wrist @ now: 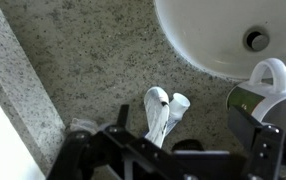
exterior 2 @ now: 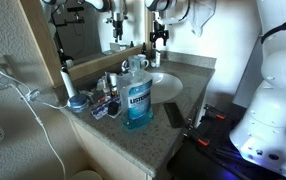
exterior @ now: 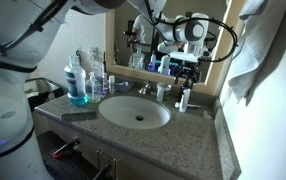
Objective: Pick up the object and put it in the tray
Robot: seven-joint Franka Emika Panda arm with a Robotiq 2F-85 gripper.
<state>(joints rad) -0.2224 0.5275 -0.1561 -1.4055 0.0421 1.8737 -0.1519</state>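
Gripper (wrist: 183, 140) spread wide, empty, above slim white bottle (wrist: 157, 115) on speckled stone worktop (wrist: 83, 60); faucet (wrist: 268, 78) and oval sink (wrist: 213, 35) close by.

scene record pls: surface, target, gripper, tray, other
surface: speckled stone counter with a white sink
target: slim white bottle, white cap, upright on the counter near the faucet
gripper: gripper just above the bottle, jaws open, bottle between them in the wrist view
tray: cannot make one out
other: blue-liquid bottle, comb
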